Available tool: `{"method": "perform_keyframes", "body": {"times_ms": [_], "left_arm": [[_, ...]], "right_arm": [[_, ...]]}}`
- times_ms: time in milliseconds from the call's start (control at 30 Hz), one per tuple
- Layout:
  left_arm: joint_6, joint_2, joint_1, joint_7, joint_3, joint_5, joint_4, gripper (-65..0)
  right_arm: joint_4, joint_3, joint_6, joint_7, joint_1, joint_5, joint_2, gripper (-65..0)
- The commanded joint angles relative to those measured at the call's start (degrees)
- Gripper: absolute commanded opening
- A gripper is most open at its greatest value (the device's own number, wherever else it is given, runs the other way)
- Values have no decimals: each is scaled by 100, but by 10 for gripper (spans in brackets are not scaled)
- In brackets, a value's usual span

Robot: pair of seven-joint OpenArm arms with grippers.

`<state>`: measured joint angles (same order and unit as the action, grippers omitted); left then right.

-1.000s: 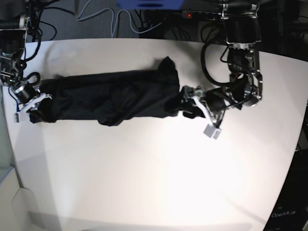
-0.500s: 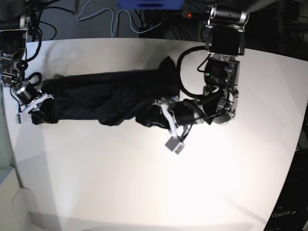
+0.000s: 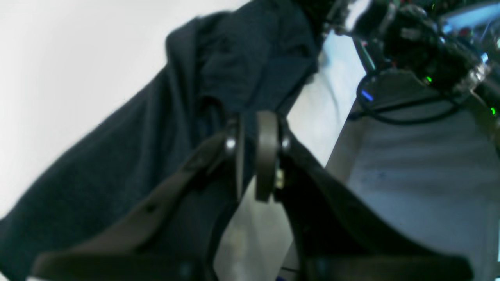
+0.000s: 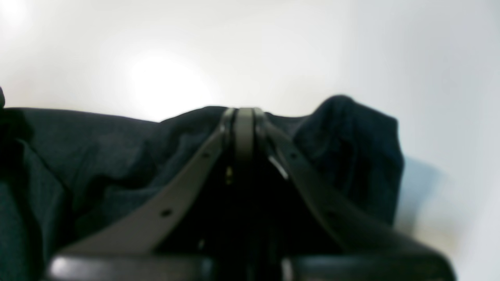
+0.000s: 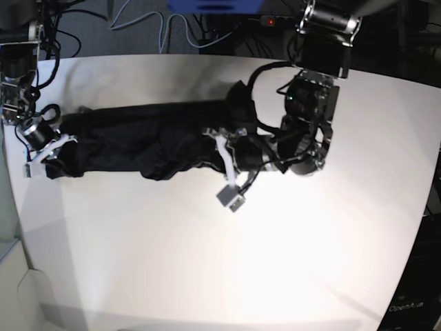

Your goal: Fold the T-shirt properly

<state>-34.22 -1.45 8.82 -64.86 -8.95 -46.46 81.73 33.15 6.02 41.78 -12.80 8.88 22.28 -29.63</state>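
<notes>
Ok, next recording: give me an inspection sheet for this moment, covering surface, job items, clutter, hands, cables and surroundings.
Surface: white table, glare in the near half.
Job's things: T-shirt, dark, bunched into a long wrinkled band across the far half of the table.
Clutter: nothing seen on the table.
Hands: left hand nearly shut, nothing between its fingers, above the band's end towards the table's middle; right hand shut on the T-shirt at the opposite end.
Cables: dark cable loop on the left arm; loose cables on the floor beyond the far edge.
Surroundings: power strip with a red light behind the table; dark equipment at the far corners.
</notes>
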Motion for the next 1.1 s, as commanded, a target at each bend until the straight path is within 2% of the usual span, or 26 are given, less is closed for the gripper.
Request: {"method": "perform_keyframes", "body": {"times_ms": [0,133,200,333,533,767,1067], "left_arm": [[85,18,107,108,-76,-132,244,-592],[982,18,-25,-121,-103,-124,578,-592],[1237,-26,-86,-200,-85,-106,745,-592],[1589,-430,-289,-129,-6,-150,974,-592],[1580,-747,-614,-129,574,-106,921,-592],[1580,-685,-587,-68,627,-97,394,-592],[1598,-747,-280,732,-68,-88,-661,-592]], "right_arm": [[-128,158,-178,1398,-181,-923,92,-650],[-128,158,-178,1398,-181,-923,92,-650],[-128,149,-178,1398,-181,-923,92,-650],[-128,149,-178,1398,-172,-923,84,-650],[-128,123,-178,1390,-172,-923,48,-650],[110,123,-178,1390,-198,-923,40,-650],[365,114,-178,1434,-225,-923,-92,-650]]}}
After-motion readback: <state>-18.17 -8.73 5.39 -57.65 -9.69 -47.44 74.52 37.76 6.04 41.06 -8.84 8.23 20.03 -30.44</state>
